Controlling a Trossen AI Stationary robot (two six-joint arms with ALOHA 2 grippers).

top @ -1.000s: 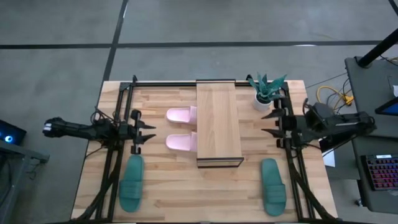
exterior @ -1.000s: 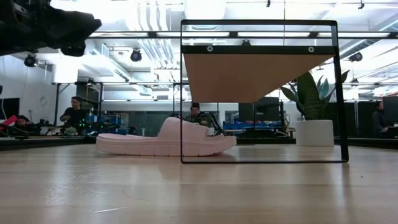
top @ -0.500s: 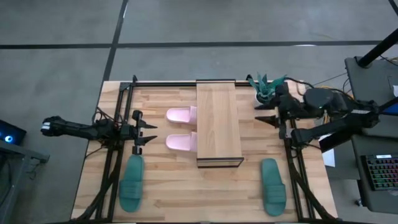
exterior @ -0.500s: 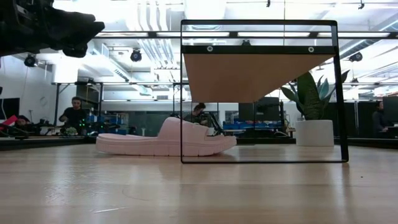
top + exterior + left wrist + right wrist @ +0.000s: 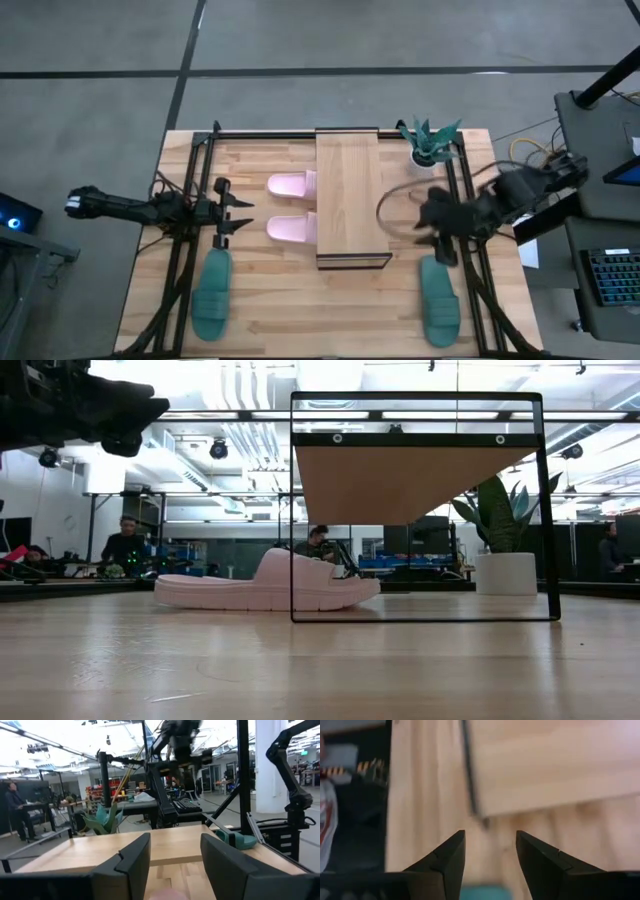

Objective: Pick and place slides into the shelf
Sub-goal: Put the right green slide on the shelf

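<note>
Now your right gripper, jaws wide and empty, hangs right of centre high over the table near the lower-right teal slide, likely lining up a grab, while the left gripper, also open, waits by the pink slides tucked half under the shelf.

The left arm reaches in level from the table's left edge, its left gripper empty with fingers spread apart. The right arm angles in from the right, its right gripper tipped downward, fingers parted and empty.
</note>
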